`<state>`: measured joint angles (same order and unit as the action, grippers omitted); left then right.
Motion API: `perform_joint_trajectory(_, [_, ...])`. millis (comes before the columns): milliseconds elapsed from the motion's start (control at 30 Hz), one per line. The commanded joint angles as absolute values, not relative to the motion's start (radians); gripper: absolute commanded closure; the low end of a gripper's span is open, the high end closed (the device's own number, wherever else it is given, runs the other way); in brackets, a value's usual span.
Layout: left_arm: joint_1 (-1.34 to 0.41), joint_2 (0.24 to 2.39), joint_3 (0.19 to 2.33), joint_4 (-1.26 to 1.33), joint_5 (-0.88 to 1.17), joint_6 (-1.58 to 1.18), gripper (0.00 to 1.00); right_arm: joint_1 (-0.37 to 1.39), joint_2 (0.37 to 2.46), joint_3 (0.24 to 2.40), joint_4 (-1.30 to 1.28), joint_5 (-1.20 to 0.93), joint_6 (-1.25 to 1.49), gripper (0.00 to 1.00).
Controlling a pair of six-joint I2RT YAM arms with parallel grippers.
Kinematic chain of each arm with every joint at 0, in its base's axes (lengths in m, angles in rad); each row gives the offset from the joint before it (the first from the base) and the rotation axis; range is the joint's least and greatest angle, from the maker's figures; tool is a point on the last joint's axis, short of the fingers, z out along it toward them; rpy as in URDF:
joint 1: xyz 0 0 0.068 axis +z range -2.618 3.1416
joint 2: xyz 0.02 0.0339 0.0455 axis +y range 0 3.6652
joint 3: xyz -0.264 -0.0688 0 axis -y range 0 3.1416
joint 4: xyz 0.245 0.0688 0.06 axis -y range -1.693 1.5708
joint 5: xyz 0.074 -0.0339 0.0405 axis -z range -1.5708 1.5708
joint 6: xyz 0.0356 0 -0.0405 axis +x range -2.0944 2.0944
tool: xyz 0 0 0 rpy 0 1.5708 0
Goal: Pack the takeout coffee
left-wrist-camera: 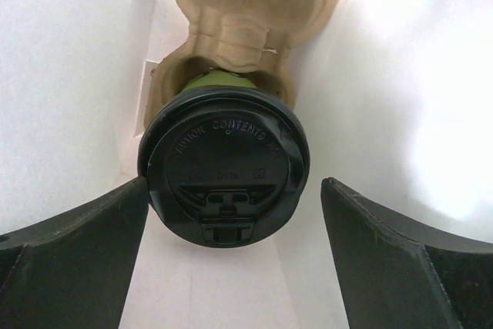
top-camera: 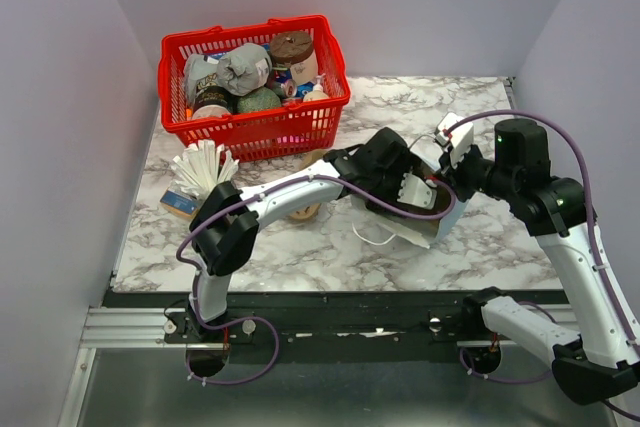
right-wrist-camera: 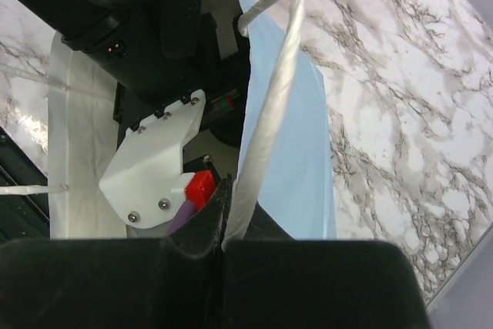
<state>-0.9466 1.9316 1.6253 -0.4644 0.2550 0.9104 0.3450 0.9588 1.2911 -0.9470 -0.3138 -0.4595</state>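
Takeout coffee sits straight ahead of the left hand, between its 2 spread fingers, seated in a cardboard carrier inside the white bag; that hand is released, gripping nothing. The right hand is clenched on the bag's handle. The paper cup looks light and easily crushed and its black lid slick, so any hold belongs gently on the green wall just under the rim.

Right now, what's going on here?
The left gripper is inside the paper bag, jaws open either side of the green cup with its black lid. The cup sits in the cardboard carrier. The right gripper is shut on the bag's handle.
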Motion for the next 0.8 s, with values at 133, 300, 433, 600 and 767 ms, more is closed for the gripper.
perform_joint_trajectory(133, [-0.919,1.859,1.634,-0.449,0.282,0.788,0.01,0.357,0.959,1.287,-1.055,-0.422,-0.413,0.99])
perform_joint_trajectory(300, [-0.919,1.847,1.64,-0.449,0.291,0.787,0.01,0.356,0.966,1.293,-1.057,-0.425,-0.416,0.99])
perform_joint_trajectory(433, [-0.919,1.83,1.644,-0.468,0.316,0.79,0.01,0.356,0.974,1.292,-1.057,-0.426,-0.416,1.0])
perform_joint_trajectory(600, [-0.919,1.798,1.646,-0.48,0.408,0.772,0.01,0.356,0.995,1.29,-1.032,-0.348,-0.4,0.99])
perform_joint_trajectory(767, [-0.919,1.77,1.625,-0.451,0.428,0.727,0.01,0.35,1.003,1.289,-1.003,-0.241,-0.403,0.99])
